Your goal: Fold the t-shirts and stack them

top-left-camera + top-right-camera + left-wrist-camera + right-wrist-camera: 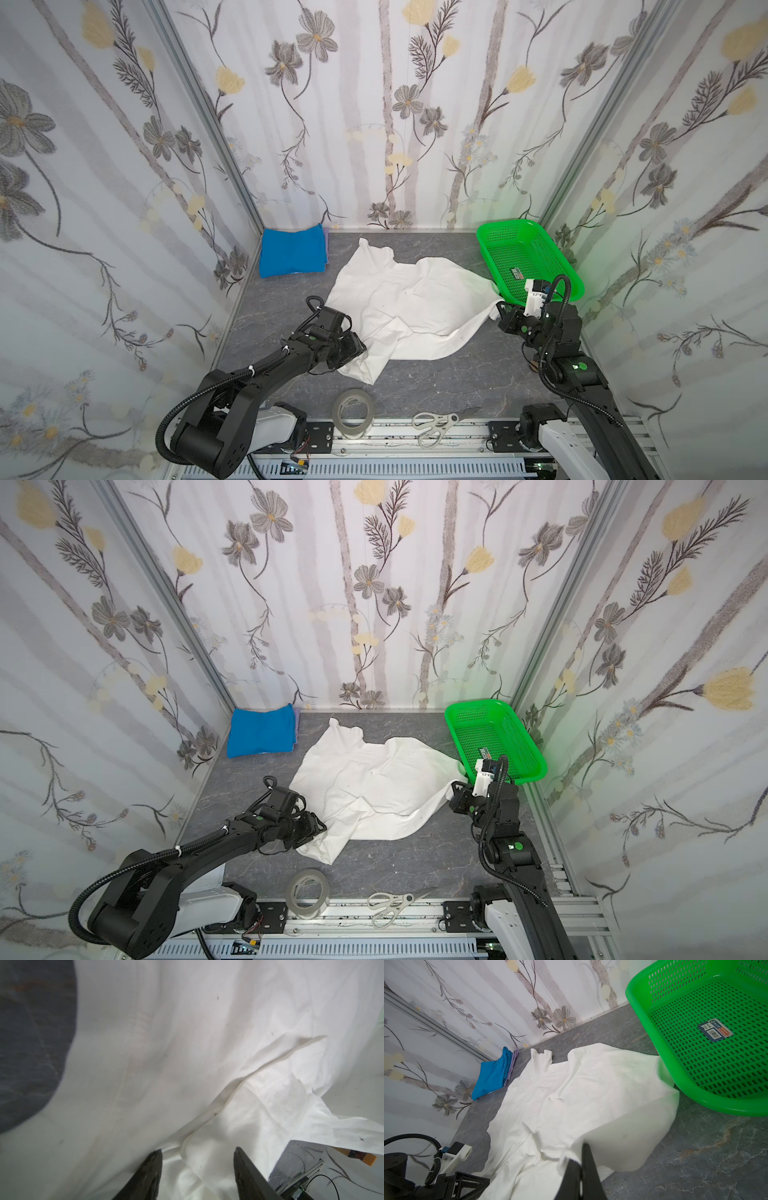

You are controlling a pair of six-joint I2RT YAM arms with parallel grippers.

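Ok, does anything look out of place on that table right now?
Yes. A tape roll and scissors lie at the front edge of the table, with no part in folding. The green basket looks tilted in the far right corner. The white t-shirt lies crumpled mid-table.

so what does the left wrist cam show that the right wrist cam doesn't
Only the left wrist view: the left gripper end-on, jaws apart over a creased fold of the white t-shirt, and a small orange-brown object past the cloth's edge, unclear what. Only the right wrist view: the right gripper shut on a lifted edge of that shirt, the folded blue t-shirt, the green basket with a label inside, the flowered wall, part of the left arm. Both: the white t-shirt lying on the grey table.
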